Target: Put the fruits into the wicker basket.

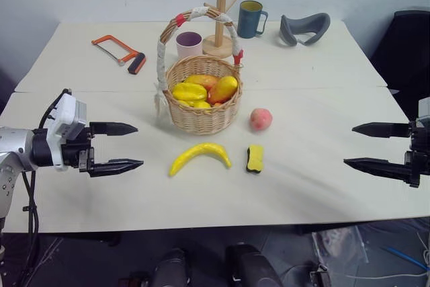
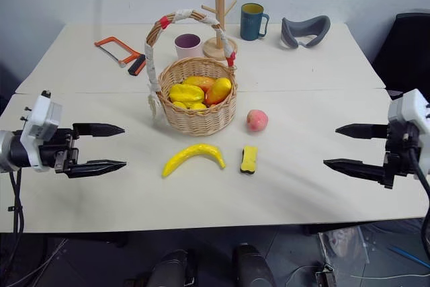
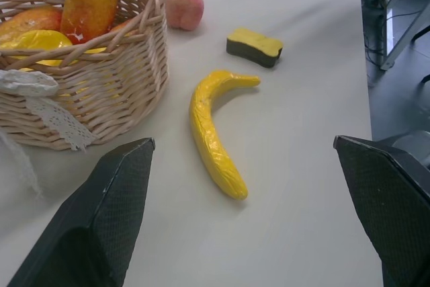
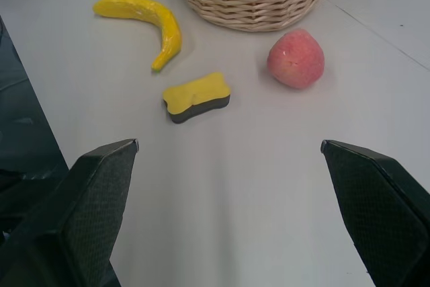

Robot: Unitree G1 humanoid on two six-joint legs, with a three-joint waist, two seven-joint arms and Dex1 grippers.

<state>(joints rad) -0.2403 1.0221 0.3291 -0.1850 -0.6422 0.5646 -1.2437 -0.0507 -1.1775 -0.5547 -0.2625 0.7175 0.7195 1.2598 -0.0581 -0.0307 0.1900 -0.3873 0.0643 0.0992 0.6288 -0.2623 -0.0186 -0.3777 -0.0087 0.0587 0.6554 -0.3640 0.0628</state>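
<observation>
Wicker basket sits mid-table w/ several yellow and orange mango-like fruits already inside, so part of the job looks done. Left to do, as far as I can judge: banana and peach, both on the table outside the basket. Banana lies just in front of the basket, curve up; peach is beside the basket on the robot's right, not touching it. Yellow-black sponge lies betw. banana and peach, nearer the robot; not a fruit, should stay put. Left gripper is spread wide, empty, held off to the left, well apart from the banana. Right gripper is also spread wide, empty, far right, well apart from the peach. Neither fruit is touched yet.
</observation>
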